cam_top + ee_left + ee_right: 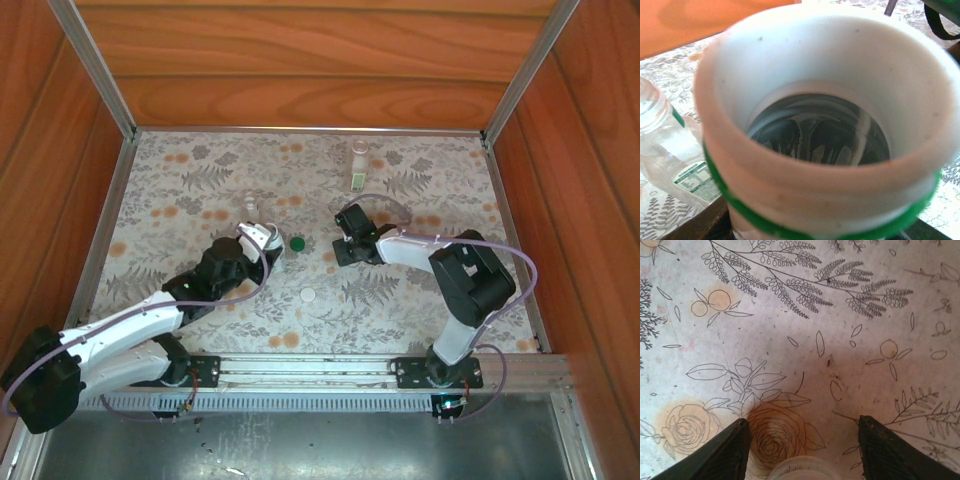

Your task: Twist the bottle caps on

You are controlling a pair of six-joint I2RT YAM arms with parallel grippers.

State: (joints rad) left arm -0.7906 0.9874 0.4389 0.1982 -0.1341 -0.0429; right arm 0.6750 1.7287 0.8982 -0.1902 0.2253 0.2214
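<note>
White bottle (840, 55) clamped in left gripper (265, 243); right gripper (802, 421) spread, pointing down.

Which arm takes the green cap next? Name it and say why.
Right. The right gripper is open, near the green cap; the left gripper is shut on the bottle.

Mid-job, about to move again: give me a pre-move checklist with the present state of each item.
1. Grip of left gripper on white bottle: ok.
2. Bottle mouth uncapped: ok.
3. Jaws of right gripper apart, gripping nothing: ok.
4. Whether the whitish round thing between them is a cap: cannot tell.
5. Access to dark green cap, loose on the table beside that bottle: ok.
6. Access to white cap, loose nearer the bases: ok.
</note>
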